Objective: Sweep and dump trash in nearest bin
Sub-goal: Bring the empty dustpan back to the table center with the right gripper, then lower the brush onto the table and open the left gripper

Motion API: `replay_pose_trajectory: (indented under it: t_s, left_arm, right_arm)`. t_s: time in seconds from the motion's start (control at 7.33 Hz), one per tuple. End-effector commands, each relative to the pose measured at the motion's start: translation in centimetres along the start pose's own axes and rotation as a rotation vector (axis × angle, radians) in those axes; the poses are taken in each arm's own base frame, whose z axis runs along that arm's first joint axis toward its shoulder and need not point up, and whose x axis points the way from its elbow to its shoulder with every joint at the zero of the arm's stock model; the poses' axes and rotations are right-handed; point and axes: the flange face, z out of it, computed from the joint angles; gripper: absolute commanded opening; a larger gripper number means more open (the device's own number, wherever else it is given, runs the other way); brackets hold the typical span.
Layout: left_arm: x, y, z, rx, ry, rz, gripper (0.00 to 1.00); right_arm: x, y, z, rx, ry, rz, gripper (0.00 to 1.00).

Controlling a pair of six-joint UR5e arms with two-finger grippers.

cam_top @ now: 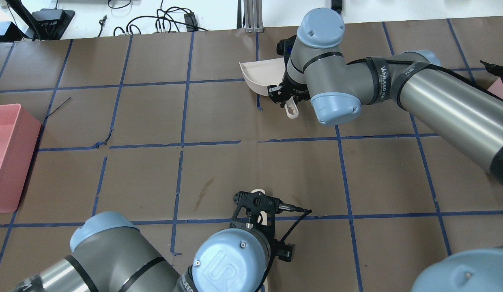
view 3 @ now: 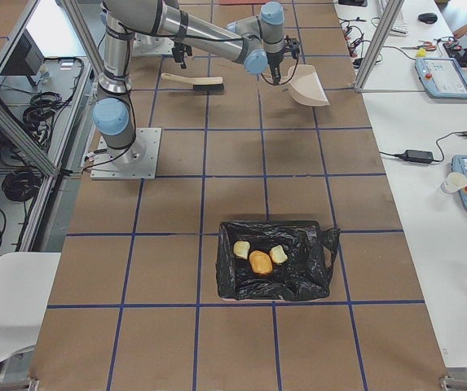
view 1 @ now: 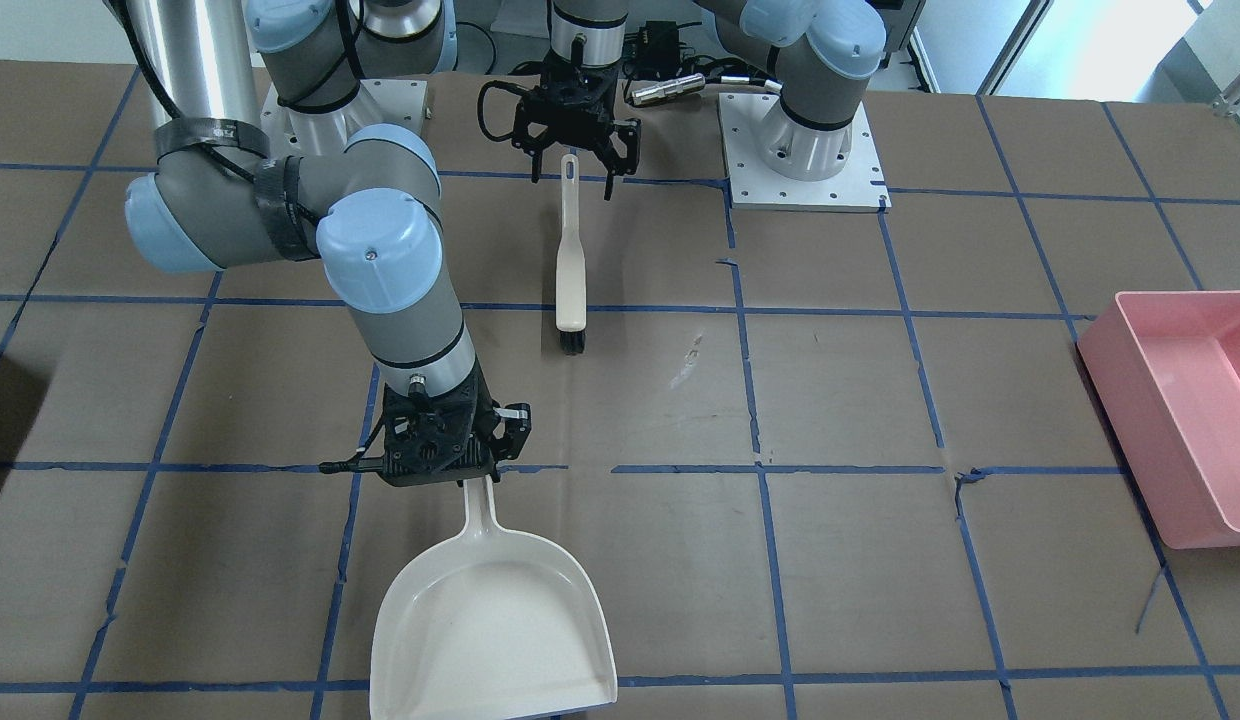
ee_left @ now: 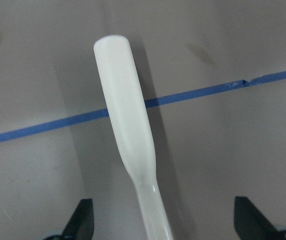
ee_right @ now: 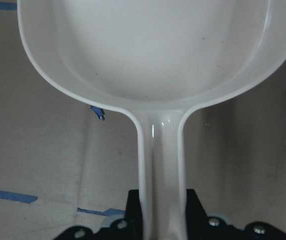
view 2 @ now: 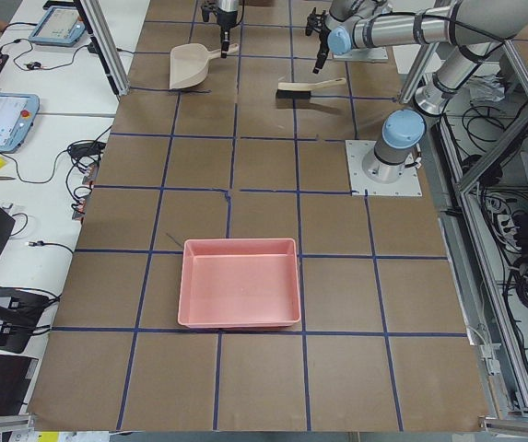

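Trash (view 3: 258, 261): all three bits lie inside the black-lined bin (view 3: 231, 285).

The right gripper (view 1: 470, 472) clamps the handle of the dustpan (view 1: 490, 620). The empty pan extends toward 6 o'clock in the front-facing view.

The left gripper (view 1: 572, 183) hangs over the handle of the brush (view 1: 571, 270), jaws spread wide and clear of it.

Hazards:
- Releasing the pan before it sits flat would likely let it tip or slide.
- Sideways drift of the spread jaws could knock the brush askew.
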Motion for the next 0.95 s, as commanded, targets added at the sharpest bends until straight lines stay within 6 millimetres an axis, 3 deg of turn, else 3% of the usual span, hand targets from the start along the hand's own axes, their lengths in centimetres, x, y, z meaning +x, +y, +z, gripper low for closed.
replay_pose_trajectory:
  t_s: [0.0, 0.27, 0.41, 0.68, 0.82]
  left_arm:
    - [-5.8, -2.4, -2.0, -0.03, -0.042, 0.06, 1.0]
    - [-13.0, -7.4, -4.2, -0.075, -0.092, -0.009, 1.0]
    - [-16.5, -9.8, -6.6, -0.099, -0.104, -0.026, 1.0]
    - [-23.9, -14.7, -13.7, -0.123, -0.113, -0.107, 1.0]
    - [-26.6, -16.4, -15.9, -0.128, -0.084, -0.114, 1.0]
  right_arm:
    - [-1.2, 0.4, 0.0, 0.0, -0.003, 0.055, 0.0]
    - [-2.9, 1.2, 0.0, -0.003, -0.008, 0.075, 0.0]
    - [-4.1, 1.7, 0.2, -0.01, -0.011, 0.054, 0.0]
    - [-7.2, 3.6, 1.5, -0.027, 0.059, -0.021, 0.0]
    - [-7.6, 4.2, 2.3, -0.059, 0.082, -0.033, 0.0]
